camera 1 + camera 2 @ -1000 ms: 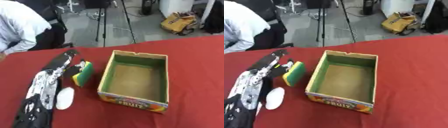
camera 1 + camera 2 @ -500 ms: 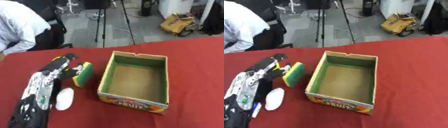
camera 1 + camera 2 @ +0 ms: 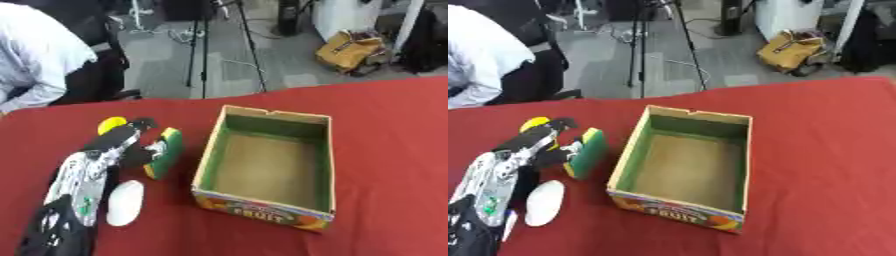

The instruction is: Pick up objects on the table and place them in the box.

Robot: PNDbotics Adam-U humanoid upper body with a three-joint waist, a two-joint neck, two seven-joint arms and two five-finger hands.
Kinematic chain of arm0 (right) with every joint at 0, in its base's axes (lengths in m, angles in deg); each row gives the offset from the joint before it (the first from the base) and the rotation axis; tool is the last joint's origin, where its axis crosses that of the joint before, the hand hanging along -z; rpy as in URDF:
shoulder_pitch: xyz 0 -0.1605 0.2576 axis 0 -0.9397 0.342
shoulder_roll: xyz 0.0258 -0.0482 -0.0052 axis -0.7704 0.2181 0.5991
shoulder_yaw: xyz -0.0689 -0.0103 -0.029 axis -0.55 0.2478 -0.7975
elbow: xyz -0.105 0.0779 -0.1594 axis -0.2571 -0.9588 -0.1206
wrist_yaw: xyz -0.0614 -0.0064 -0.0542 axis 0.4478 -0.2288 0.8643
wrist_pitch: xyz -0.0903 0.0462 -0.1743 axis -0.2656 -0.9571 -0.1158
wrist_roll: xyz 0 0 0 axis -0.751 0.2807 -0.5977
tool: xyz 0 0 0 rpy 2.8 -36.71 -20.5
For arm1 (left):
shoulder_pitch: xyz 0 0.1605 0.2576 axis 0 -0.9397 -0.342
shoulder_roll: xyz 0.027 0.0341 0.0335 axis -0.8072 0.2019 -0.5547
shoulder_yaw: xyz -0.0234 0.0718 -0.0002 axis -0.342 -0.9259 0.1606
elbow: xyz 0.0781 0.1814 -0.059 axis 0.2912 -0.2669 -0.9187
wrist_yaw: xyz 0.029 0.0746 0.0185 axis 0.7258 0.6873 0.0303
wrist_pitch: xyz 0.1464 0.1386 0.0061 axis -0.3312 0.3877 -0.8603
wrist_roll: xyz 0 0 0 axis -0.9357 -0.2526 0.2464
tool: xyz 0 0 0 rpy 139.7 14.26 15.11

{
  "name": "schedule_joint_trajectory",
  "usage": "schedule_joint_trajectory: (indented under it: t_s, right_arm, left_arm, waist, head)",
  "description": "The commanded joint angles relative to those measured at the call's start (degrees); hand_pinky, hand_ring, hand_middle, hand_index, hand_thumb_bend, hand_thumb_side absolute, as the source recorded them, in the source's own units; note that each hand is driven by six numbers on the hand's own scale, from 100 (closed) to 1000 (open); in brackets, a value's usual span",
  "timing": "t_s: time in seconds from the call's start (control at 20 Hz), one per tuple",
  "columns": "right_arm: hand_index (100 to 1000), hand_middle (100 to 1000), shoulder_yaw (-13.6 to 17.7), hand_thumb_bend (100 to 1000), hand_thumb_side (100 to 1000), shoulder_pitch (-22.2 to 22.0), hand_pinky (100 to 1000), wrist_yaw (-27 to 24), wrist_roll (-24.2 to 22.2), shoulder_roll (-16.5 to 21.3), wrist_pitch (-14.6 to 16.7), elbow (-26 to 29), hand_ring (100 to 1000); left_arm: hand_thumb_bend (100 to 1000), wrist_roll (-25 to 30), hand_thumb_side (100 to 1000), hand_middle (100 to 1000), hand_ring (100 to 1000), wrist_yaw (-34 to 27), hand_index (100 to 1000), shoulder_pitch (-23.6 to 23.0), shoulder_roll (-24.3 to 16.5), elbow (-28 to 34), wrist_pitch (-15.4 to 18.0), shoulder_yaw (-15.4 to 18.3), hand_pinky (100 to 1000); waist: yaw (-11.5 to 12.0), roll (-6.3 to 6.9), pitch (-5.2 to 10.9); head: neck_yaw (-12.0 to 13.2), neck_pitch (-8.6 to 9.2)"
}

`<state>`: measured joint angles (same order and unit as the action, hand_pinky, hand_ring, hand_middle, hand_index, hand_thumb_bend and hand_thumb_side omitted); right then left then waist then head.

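While the box (image 3: 262,200) sits empty, left robot hand (image 3: 131,145) at green-and-yellow sponge (image 3: 166,152) beside it.

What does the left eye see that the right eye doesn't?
Only the left eye view: more bare red table left of the arm. Only the right eye view: more table right of the box. Both: the left hand by the green sponge, a yellow round thing and a white oval thing.

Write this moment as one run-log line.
left robot hand: at sponge, grip unclear | box: empty | white object: on table
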<state>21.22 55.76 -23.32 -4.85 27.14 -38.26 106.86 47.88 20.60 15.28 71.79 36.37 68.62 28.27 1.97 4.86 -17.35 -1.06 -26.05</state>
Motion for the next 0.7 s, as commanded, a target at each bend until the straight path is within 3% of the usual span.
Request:
schedule_joint_trajectory:
  t_s: [0.05,0.7]
  right_arm:
    - [575,520,-0.01,100,1000,0.58,868,-0.39,-0.54,0.30,0.08,0.65,740]
    - [575,520,-0.12,100,1000,0.56,870,-0.66,-1.63,0.00,0.31,0.65,741]
  left_arm:
    - [100,-0.12,1000,1000,1000,0.32,1000,1.60,-1.84,0.36,0.07,-0.09,1000]
    - [100,-1.70,1000,1000,1000,4.43,1000,1.55,-2.03,0.22,-0.99,0.22,1000]
  waist:
    - [-0.15,-0.33,0.73]
    - [-0.56,-0.53,0.15]
  head:
    - [0.33,0.92]
    - [0.79,1.38]
